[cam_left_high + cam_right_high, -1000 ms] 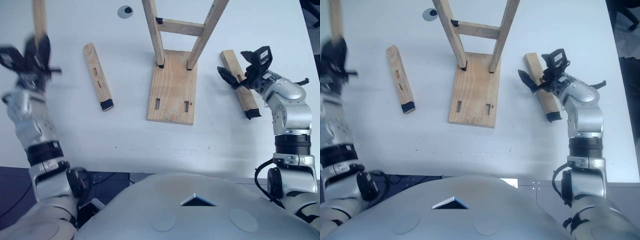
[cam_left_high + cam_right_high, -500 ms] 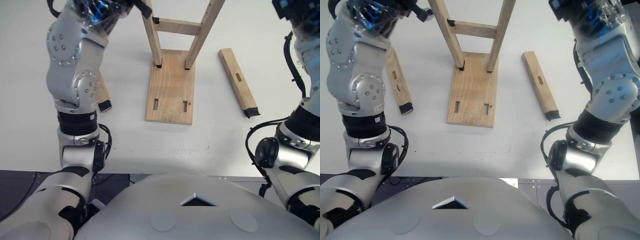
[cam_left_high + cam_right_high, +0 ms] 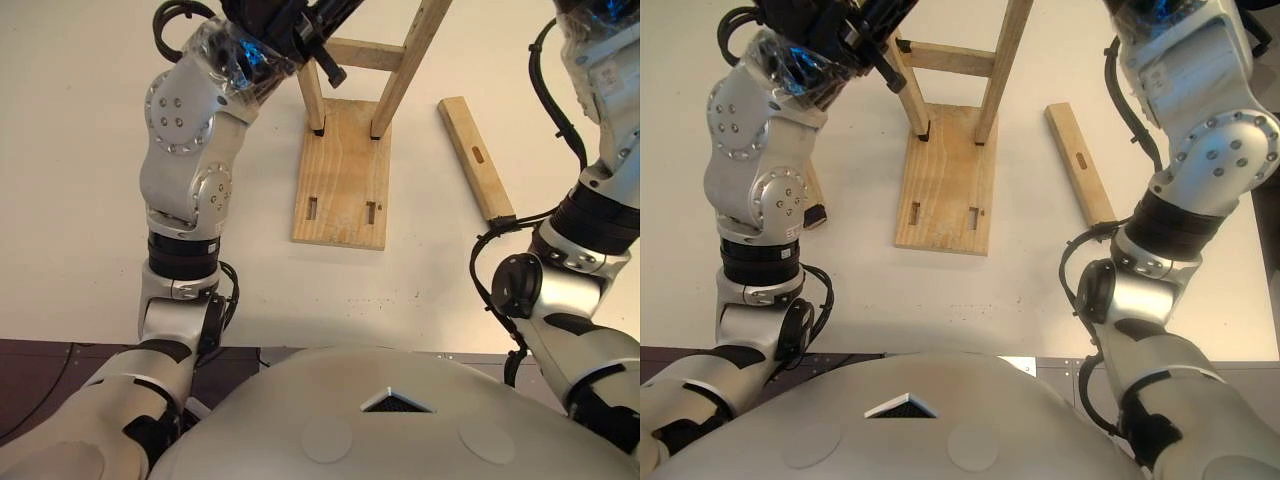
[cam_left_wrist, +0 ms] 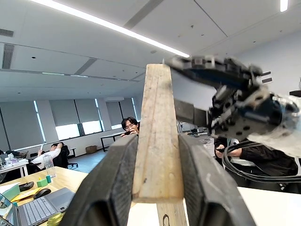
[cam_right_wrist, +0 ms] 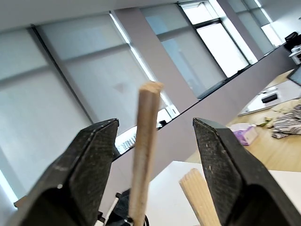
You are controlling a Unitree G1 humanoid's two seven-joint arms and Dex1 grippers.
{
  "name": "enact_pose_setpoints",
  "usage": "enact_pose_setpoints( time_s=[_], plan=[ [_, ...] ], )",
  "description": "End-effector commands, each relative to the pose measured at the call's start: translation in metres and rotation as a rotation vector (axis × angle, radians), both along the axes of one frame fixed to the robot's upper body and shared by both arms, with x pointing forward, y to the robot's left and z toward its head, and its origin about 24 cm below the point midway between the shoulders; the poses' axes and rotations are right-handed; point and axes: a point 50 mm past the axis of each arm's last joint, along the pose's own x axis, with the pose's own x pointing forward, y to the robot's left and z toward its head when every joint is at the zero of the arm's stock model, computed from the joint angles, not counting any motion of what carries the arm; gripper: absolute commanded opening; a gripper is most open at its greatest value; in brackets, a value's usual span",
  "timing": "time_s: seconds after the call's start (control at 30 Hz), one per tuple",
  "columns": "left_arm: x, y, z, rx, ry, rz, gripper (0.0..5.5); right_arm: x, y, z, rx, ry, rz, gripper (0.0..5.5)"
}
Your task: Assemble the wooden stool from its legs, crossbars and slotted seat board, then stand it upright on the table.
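On the white table (image 3: 80, 150) the slotted seat board (image 3: 340, 190) lies flat at centre, prob. underside up. Two legs (image 3: 312, 105) stand in its far slots, joined by one crossbar (image 3: 365, 55), so approx. half the frame is up. The near pair of slots (image 3: 313, 208) is bare. A loose leg (image 3: 478, 160) lies on the table to the R of the board, well apart from it. L gripper (image 4: 157, 140) is raised by the standing pair's L leg, fingers clamped tight on an upright wooden piece (image 4: 157, 103); can't tell if that's the standing leg's top or a separate part. R gripper (image 5: 155, 126) is up high too, fingers part open either side of a wooden end (image 5: 143, 155), not touching it. Left to do, by the look: near legs + 2nd crossbar, then flip the stool upright.
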Motion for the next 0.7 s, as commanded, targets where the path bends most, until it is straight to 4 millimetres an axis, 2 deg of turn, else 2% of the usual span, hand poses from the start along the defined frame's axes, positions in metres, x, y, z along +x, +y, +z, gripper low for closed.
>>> enact_pose_setpoints(
  time_s=[0.03,0.5,0.7],
  plan=[
    [-0.002,-0.002,-0.003,0.024,-0.015,-0.007,1.24,-0.002,0.008,0.006,0.035,0.008,0.059,2.89],
    [-0.006,0.001,-0.011,0.072,-0.019,-0.023,1.24,0.000,0.011,-0.001,0.027,0.063,0.081,0.61],
    [0.001,0.002,-0.022,0.083,0.053,0.036,1.24,-0.001,0.006,-0.003,0.012,0.071,0.085,0.55]
  ],
)
